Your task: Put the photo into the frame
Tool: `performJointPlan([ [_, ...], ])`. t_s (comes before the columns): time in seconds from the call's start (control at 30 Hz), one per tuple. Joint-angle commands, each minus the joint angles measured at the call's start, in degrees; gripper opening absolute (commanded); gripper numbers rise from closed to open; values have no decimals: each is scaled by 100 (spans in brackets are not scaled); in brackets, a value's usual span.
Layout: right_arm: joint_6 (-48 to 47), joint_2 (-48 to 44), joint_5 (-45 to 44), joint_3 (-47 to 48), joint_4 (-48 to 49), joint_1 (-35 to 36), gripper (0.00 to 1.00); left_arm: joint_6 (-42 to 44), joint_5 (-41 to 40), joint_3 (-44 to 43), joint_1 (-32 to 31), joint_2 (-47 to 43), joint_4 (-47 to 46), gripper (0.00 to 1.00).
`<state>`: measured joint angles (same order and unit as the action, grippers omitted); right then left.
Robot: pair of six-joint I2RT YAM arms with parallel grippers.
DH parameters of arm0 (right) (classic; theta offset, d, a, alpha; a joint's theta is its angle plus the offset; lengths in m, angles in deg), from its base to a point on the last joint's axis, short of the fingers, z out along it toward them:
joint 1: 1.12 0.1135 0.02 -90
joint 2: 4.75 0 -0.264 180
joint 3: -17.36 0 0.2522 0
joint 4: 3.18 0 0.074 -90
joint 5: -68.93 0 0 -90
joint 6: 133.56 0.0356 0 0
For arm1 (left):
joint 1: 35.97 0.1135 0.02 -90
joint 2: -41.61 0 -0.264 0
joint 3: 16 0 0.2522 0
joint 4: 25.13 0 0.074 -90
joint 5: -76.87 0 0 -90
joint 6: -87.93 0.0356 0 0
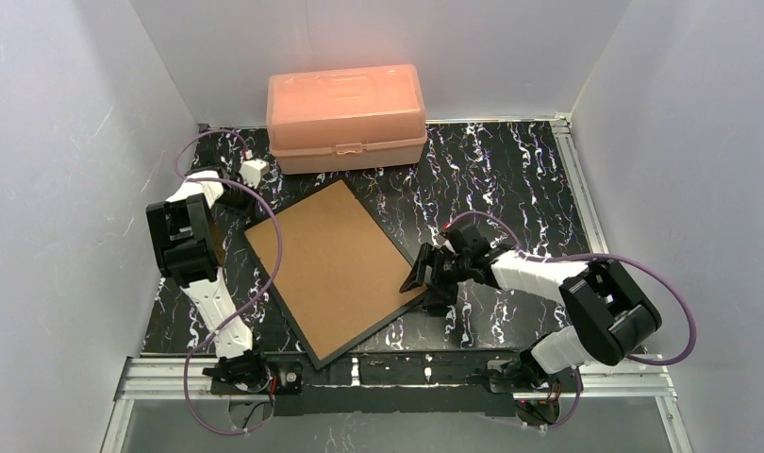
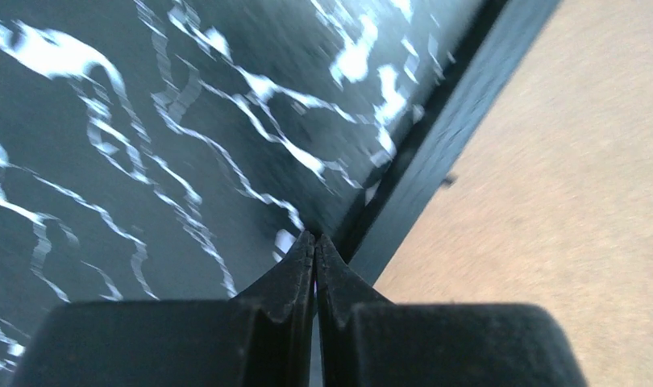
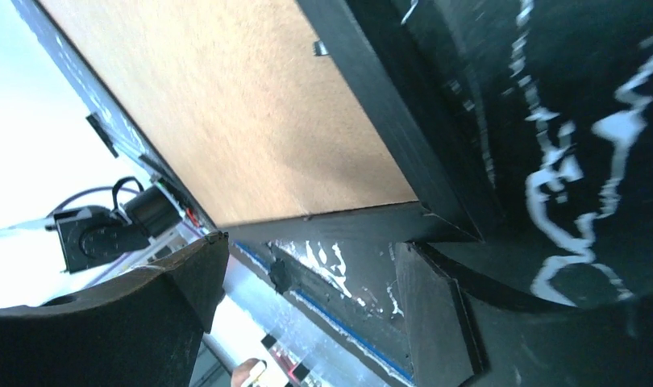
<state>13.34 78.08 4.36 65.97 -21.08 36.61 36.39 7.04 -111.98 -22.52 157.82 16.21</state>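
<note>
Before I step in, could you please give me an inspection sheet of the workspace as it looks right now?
Surface: black white-veined table, bare apart from the items below.
Job's things: frame lies flat and askew, brown backing board facing up; photo not seen in any view.
Clutter: closed peach box at the far edge, apart from the frame.
Grippers: left gripper shut, tips low beside the frame's edge, holding nothing; right gripper open at the frame's right corner, not gripping.
Cables: purple cable from the left arm passes over the backing board; another loops off the right arm.
Surroundings: white walls, metal rail along the table's edge.
</note>
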Motion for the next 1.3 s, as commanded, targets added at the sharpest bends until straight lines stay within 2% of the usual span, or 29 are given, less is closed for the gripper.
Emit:
performJointPlan([
  [0.0,-501,-19,-509,378,-72,-304,83,285,268,599,-53,-413,1278,0],
  [0.3,-1054,189,-527,830,-382,-879,82,362,543,1019,-53,-839,1602,0],
  [0.63,-1245,549,-456,1281,-338,-1087,81,109,812,870,-102,-658,1684,0],
  [0.83,-1250,-50,-621,828,-472,-1291,80,46,700,896,-97,-646,1687,0],
  [1.07,-424,-1063,-262,-105,167,-1240,73,-35,588,1079,-97,-689,1567,0],
  [1.27,-159,-901,-249,-332,562,-801,72,-75,613,1044,-97,-695,1555,0],
])
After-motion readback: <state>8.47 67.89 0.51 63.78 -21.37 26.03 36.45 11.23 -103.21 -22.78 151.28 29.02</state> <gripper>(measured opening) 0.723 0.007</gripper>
